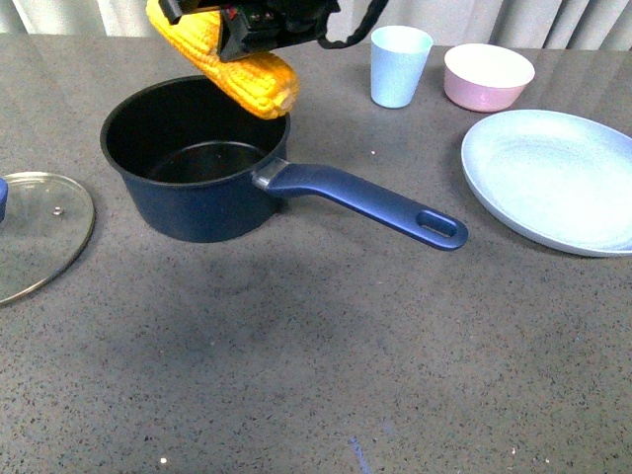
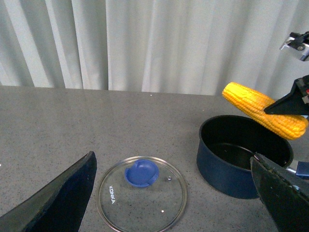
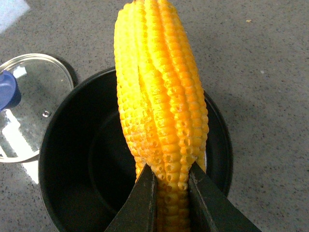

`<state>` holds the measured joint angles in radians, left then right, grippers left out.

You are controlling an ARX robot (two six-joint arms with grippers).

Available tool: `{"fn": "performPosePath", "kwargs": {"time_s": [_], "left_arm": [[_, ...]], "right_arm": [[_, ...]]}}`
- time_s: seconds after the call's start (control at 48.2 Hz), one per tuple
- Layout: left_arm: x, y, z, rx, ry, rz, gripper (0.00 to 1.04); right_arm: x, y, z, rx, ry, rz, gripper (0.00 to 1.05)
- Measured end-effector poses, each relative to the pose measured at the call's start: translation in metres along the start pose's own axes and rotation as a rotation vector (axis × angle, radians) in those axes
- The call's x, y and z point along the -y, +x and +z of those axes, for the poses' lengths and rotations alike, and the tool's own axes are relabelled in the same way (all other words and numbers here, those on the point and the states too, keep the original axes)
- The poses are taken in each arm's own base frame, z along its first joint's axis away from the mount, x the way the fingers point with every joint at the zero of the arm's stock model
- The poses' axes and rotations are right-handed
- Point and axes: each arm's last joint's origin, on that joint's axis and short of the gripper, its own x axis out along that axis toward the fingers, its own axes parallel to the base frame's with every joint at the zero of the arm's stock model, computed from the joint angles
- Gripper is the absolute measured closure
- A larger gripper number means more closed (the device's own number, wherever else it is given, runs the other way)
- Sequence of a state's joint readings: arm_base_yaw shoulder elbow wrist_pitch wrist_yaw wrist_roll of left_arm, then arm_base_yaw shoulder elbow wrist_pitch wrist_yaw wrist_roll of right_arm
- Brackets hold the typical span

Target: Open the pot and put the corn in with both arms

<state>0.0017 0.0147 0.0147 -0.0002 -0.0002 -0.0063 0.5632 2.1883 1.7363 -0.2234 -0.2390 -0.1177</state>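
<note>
Right fingers (image 3: 140, 205): clamped on yellow tapered corn cob (image 3: 159, 96), above open dark-blue round saucepan (image 1: 197, 212).
Left fingers (image 2: 63, 195): spread, empty.
Glass lid (image 2: 145, 205): on table (image 1: 296, 375).

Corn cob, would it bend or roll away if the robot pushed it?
Probably stiff: the corn sticks out from the right gripper without drooping. Round and tapered, it would likely roll in a curve on the table. Its bumpy kernels probably keep it from slipping.

- The pot (image 1: 197, 188) mouth is uncovered, but the corn (image 1: 247, 74) hangs tilted over its far rim.
- The lid (image 1: 39, 232) lies left of the pot, apart.
- The pot's handle points right toward the plate (image 1: 553, 178).
- Open tabletop (image 1: 296, 375) lies in front.
</note>
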Motion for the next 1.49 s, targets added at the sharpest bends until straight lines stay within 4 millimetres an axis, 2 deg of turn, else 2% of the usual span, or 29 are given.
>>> {"fn": "performPosePath", "kwargs": {"time_s": [0.29,0.539,0.746,0.809,0.891,1.016,1.078,1.12,1.182,1.223,1.244,1.348,1.493], "left_arm": [[0.000,0.000,0.000,0.000,0.000,0.000,0.09],[0.000,0.000,0.000,0.000,0.000,0.000,0.09],[0.000,0.000,0.000,0.000,0.000,0.000,0.09],[0.000,0.000,0.000,0.000,0.000,0.000,0.09],[0.000,0.000,0.000,0.000,0.000,0.000,0.09],[0.000,0.000,0.000,0.000,0.000,0.000,0.09],[0.000,0.000,0.000,0.000,0.000,0.000,0.09],[0.000,0.000,0.000,0.000,0.000,0.000,0.09],[0.000,0.000,0.000,0.000,0.000,0.000,0.09],[0.000,0.000,0.000,0.000,0.000,0.000,0.09],[0.000,0.000,0.000,0.000,0.000,0.000,0.09],[0.000,0.000,0.000,0.000,0.000,0.000,0.09],[0.000,0.000,0.000,0.000,0.000,0.000,0.09]], "right_arm": [[-0.017,0.024,0.004,-0.031,-0.023,0.018,0.94],[-0.020,0.030,-0.001,-0.046,-0.027,0.018,0.55],[-0.020,0.031,-0.017,-0.065,-0.021,0.018,0.14],[-0.019,0.028,-0.019,-0.064,-0.015,0.014,0.08],[-0.015,0.021,-0.019,-0.047,-0.002,0.005,0.09],[-0.008,0.000,-0.012,0.021,0.028,-0.006,0.09],[0.000,-0.019,-0.006,0.075,0.046,-0.017,0.09],[0.009,-0.040,-0.001,0.129,0.070,-0.044,0.09],[0.016,-0.060,0.002,0.173,0.087,-0.069,0.09],[0.026,-0.085,0.003,0.221,0.120,-0.103,0.09],[0.031,-0.101,0.002,0.246,0.137,-0.129,0.09],[0.042,-0.152,-0.014,0.314,0.184,-0.217,0.09],[0.037,-0.195,-0.043,0.361,0.228,-0.263,0.09]]}}
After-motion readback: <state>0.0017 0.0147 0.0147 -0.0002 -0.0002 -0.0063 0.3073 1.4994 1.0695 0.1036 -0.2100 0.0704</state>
